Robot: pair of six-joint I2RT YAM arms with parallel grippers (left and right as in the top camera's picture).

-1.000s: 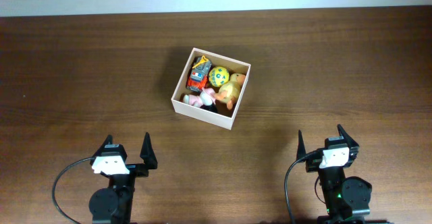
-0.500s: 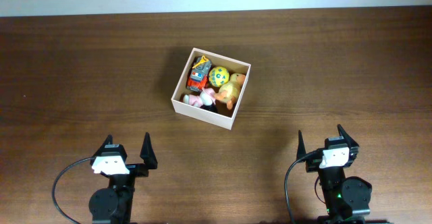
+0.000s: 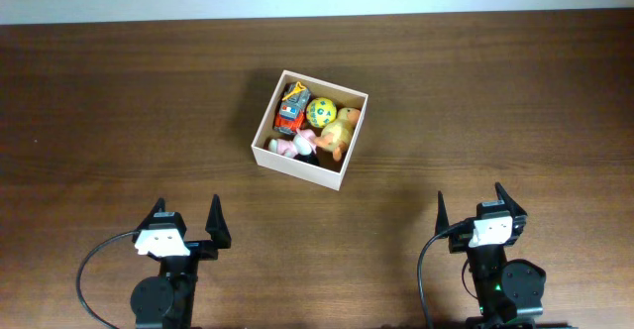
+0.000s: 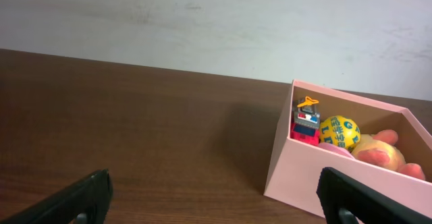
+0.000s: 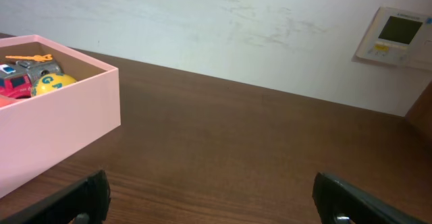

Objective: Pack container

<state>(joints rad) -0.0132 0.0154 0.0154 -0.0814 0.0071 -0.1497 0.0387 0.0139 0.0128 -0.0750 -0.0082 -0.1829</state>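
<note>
Container square, no long axis, turned slightly clockwise; left fingers, right fingers spread wide, empty.

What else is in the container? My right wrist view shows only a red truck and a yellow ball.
Observer: A yellow-orange plush toy lies in the container, right of the yellow ball.
Operator: Anything nearer the robot?
Observer: A pink and white toy sits against the near wall.
Operator: And the left pincer?
Observer: The left pincer is open, holds nothing and is well apart from the container.
</note>
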